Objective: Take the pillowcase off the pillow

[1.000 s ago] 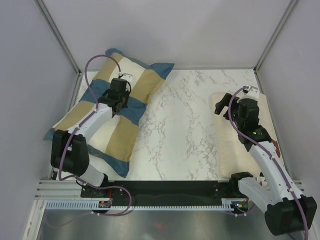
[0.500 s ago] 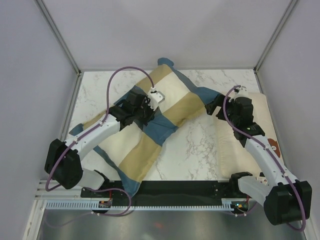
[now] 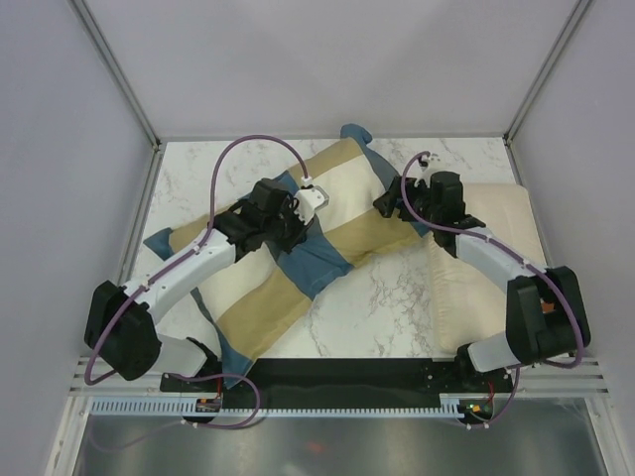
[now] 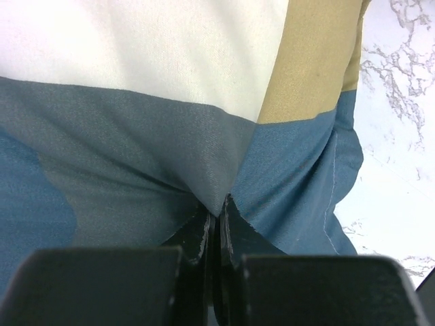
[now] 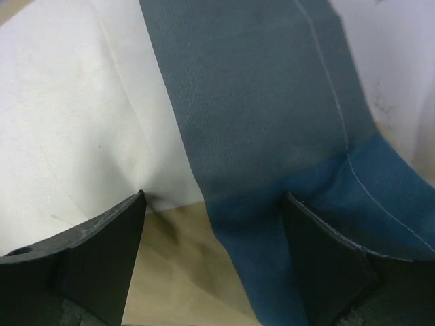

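The pillowcase (image 3: 342,213) lies slantwise across the middle of the worktop (image 3: 387,307), the pillow outside it on the right. The left pincer (image 4: 219,216) is clenched on a small ridge of blue cloth. The right pincer (image 5: 214,197) hangs released, its jaws spread over the cover's blue edge.

If the right one bites only cloth, the 2 arms would merely stretch the cover. The thin left pinch could also slip free under a pull.

1 second earlier the bundle lay across the whole left side, with the right arm over the cream pillow (image 3: 496,213).
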You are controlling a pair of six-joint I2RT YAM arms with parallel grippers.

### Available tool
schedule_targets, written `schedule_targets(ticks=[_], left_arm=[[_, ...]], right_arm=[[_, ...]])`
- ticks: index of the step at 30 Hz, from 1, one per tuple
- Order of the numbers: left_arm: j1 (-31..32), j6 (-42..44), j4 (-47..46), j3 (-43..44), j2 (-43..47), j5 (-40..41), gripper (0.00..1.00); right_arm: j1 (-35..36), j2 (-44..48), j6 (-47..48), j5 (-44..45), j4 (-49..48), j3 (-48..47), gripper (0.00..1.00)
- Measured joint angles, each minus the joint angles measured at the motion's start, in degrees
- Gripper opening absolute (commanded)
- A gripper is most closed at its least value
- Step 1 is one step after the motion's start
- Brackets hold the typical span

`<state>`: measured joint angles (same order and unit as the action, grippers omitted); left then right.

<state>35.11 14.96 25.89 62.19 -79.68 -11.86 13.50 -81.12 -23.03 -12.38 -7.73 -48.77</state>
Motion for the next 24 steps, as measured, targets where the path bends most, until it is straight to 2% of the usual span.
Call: schedule_targets(ticks=[1,3,4,5,11,16,21,24], left_arm=[[0.0,0.1,0.2,0.0,0.2,0.3,0.02],[0.0,0.1,0.6,0.0,0.2,1.4,0.02],[0.0,0.1,0.7,0.0,0.1,2.2,0.02],[0.2,0.1,0.8,0.0,0.0,3.0,0.02],[0.1,-0.3,1.9,0.5,-1.7,11.8,0.02],[0.1,-1.7,2.8,3.6,-3.7,16.1,0.02],[0.7,-4.0,0.7,7.9,-5.1,13.8,0.02],[0.9,-5.1,-0.1,8.5,-5.5,11.5,0.02]], right_arm=[[0.4,-2.1,0.4,-1.6,-0.9,-0.3,0.63],[0.8,-4.7,0.9,-4.4,-2.3,-0.4,0.35],[1.2,-5.6,1.4,-6.1,-3.1,-0.4,0.07],[1.7,-5.8,1.9,-7.3,-4.0,-0.3,0.0],[4.3,-1.4,2.7,-8.7,-5.0,2.4,0.0],[5.9,12.1,3.4,-6.6,3.7,4.8,0.0],[7.2,26.0,3.6,-2.0,12.8,4.8,0.0],[7.0,28.0,4.0,1.1,15.7,5.2,0.0]])
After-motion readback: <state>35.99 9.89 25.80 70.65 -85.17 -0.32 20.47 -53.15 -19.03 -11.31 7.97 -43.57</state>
